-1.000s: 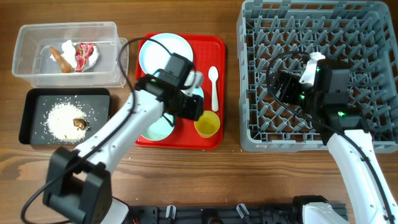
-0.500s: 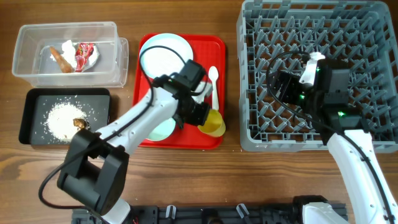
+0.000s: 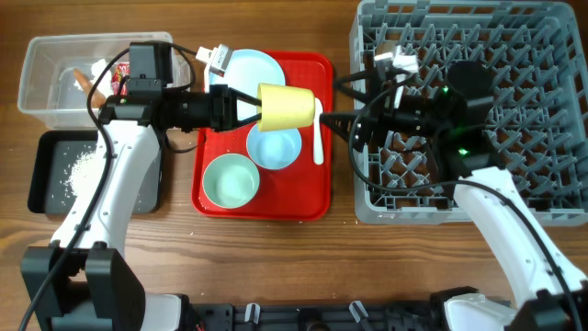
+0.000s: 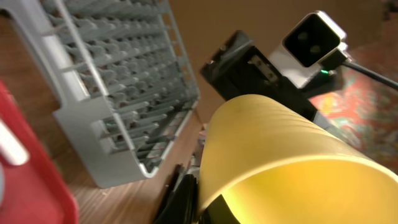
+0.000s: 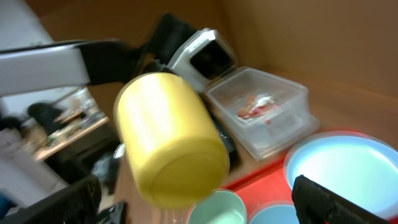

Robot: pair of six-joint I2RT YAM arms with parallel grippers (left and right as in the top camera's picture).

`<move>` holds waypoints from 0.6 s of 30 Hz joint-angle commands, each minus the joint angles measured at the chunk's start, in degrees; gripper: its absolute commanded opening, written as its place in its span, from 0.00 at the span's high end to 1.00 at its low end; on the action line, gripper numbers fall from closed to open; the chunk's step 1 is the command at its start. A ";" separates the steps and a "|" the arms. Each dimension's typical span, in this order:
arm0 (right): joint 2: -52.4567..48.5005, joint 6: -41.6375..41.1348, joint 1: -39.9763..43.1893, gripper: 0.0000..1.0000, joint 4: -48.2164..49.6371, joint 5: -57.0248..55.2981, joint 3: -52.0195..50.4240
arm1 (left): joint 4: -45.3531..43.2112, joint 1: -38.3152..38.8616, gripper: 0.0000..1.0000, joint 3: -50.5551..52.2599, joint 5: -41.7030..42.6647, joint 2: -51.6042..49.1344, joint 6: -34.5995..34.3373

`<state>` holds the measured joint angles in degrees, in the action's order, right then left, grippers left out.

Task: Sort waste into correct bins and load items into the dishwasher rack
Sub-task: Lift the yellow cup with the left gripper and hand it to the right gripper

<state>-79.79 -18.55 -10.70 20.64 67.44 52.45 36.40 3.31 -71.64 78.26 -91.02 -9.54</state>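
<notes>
My left gripper (image 3: 250, 108) is shut on the rim of the small yellow cup (image 3: 287, 108) and holds it on its side above the red tray, base toward the right. In the left wrist view the cup (image 4: 280, 155) fills the lower right, its wall pinched at my left gripper (image 4: 208, 208). My right gripper (image 3: 346, 125) stands open just right of the cup, at the dishwasher rack's (image 3: 514, 110) left edge. Its wrist view shows the cup's base (image 5: 171, 140) ahead, between the spread fingers (image 5: 333, 202).
The red tray (image 3: 207, 198) holds a pale blue plate (image 3: 246, 72), a blue bowl (image 3: 276, 147), a green bowl (image 3: 230, 181) and a white spoon (image 3: 318, 140). At the left stand the clear tub (image 3: 55, 83) with wrapper scraps and the black tray (image 3: 50, 170) with rice.
My left gripper shut on the yellow cup and lifted it off the tray's lower right, up and toward the back. My right arm swung left out of the rack toward the cup.
</notes>
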 commanded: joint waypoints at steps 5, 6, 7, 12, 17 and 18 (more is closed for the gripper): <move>-5.35 -2.62 -3.10 0.00 10.78 11.04 0.70 | 0.39 0.57 0.96 -0.81 4.61 1.03 0.11; -5.35 -2.93 -4.02 0.00 12.04 10.99 0.70 | 0.37 0.94 0.96 -0.81 4.59 1.03 0.11; -5.35 -4.09 -4.74 0.00 12.90 10.19 0.70 | 0.37 1.36 0.96 -0.81 4.57 1.03 0.13; -5.40 -4.15 -6.78 0.07 13.20 8.87 0.70 | 0.33 4.11 0.96 -0.81 1.33 1.03 0.13; -5.40 -4.17 -6.80 0.37 13.18 8.44 0.70 | 0.20 4.79 0.96 -0.81 0.46 1.03 0.13; -5.40 -4.50 -6.80 0.43 13.14 8.46 0.70 | 0.20 4.81 0.96 -0.81 0.00 1.03 0.15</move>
<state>-84.58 -23.38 -16.80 33.30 74.39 52.51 36.80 7.88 -71.64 80.23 -91.00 -9.47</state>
